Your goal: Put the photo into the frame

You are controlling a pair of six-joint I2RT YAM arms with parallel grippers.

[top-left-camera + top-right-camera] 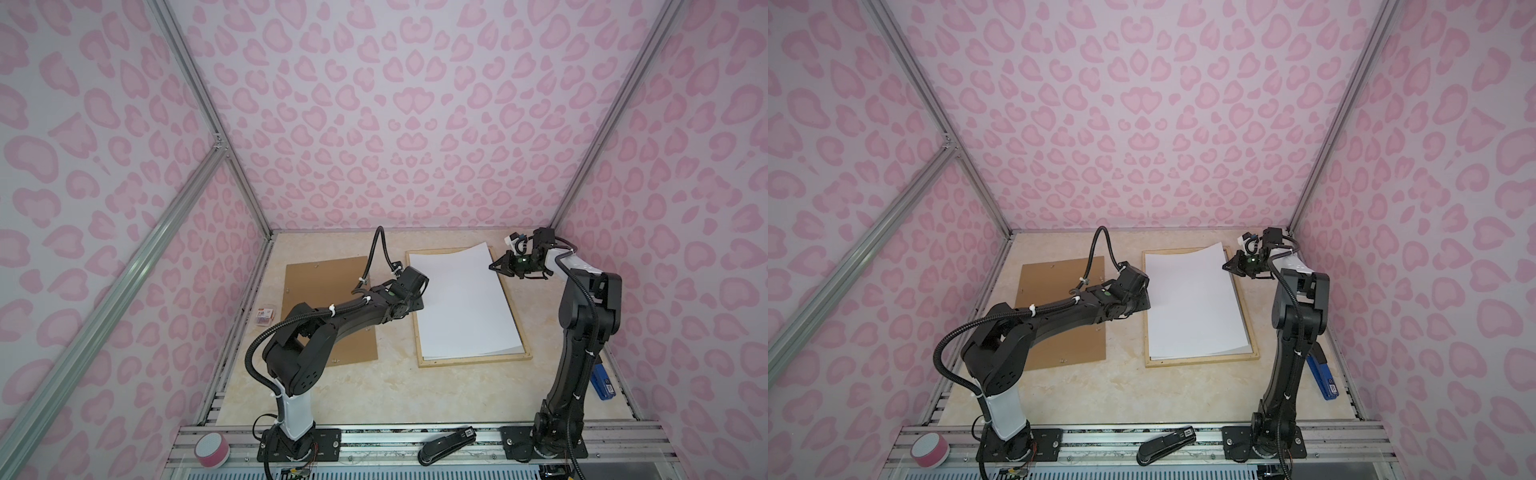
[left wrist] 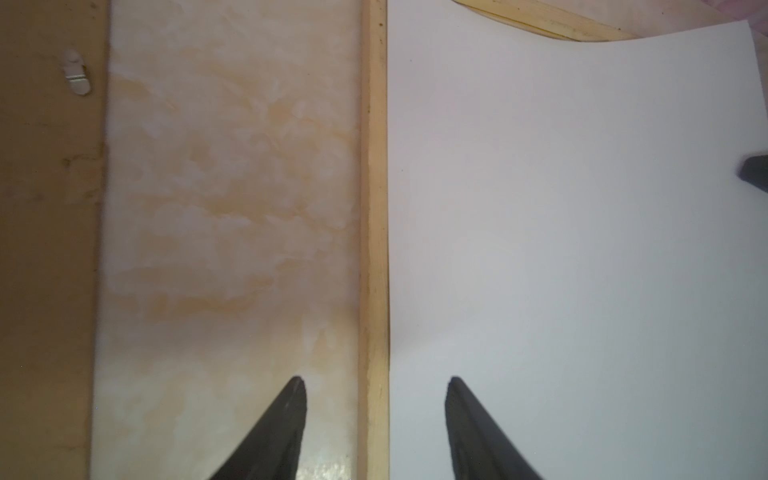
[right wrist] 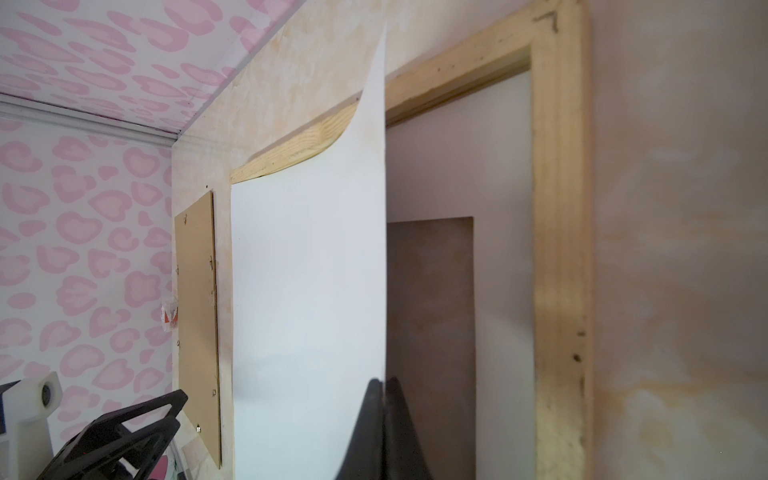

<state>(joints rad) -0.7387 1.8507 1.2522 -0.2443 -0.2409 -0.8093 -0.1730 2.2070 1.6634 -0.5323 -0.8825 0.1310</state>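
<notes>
Since the photo (image 1: 461, 299) looks light and floppy, the right gripper (image 3: 384, 381) pinches its raised edge over the frame (image 1: 473, 360) while the left gripper (image 2: 375, 380) hangs spread.

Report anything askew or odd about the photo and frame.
The photo lies white side up but not seated flat in the frame. Its far right corner curls up over the rail, with that edge pinched in the shut right tool. Nothing looks damaged.

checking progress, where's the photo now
In both top views the photo lies white side up over the frame, right of the backing board, its far right edge lifted by the right gripper.
</notes>
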